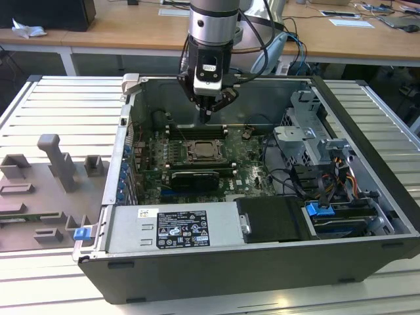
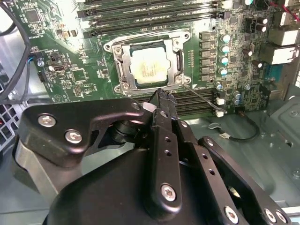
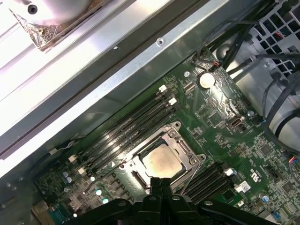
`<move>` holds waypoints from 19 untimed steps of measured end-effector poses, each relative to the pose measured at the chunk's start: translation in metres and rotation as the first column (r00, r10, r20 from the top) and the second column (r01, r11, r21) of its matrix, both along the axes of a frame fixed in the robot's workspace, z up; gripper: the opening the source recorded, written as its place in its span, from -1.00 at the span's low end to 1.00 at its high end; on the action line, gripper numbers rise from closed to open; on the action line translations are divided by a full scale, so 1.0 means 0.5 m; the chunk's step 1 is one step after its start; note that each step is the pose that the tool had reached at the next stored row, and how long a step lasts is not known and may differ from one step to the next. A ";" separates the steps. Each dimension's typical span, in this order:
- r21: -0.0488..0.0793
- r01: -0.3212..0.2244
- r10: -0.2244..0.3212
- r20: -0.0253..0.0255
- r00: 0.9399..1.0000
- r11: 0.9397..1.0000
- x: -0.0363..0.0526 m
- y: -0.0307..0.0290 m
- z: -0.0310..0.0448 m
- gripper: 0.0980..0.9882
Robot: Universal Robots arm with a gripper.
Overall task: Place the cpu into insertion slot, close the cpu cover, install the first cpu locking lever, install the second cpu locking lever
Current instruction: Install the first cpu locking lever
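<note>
In the exterior view, we see the arm upright over the open dark computer case [image 1: 262,269], its black gripper [image 1: 206,119] pointing straight down, pinched together on nothing. In the second wrist view, the small pale silver-grey square cpu [image 2: 149,65] lies just beyond the fingertips, seated in the silver-rimmed square insertion slot [image 2: 115,48], with the thin silvery cpu cover [image 2: 176,65] lowered around it. In the first wrist view, the cpu again lies just past the tips.

We see the cpu [image 2: 149,65] lying in the insertion slot [image 2: 123,70] on the motherboard [image 2: 70,75], with memory slots [image 2: 140,18] on two sides of it. The claw [image 1: 205,117] hangs above one edge of the slot, inside the case [image 1: 367,131], which sits on the table [image 1: 39,289]
</note>
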State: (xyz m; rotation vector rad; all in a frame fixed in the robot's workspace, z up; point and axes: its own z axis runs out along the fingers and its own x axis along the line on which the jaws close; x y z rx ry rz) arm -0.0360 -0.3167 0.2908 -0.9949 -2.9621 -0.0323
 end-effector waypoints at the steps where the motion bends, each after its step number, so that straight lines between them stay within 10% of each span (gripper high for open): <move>1: 0.000 -0.004 0.004 0.000 1.000 1.000 0.000 0.000 0.000 -0.98; 19: 0.000 -0.099 0.099 0.000 0.995 0.995 0.000 0.000 0.000 -0.98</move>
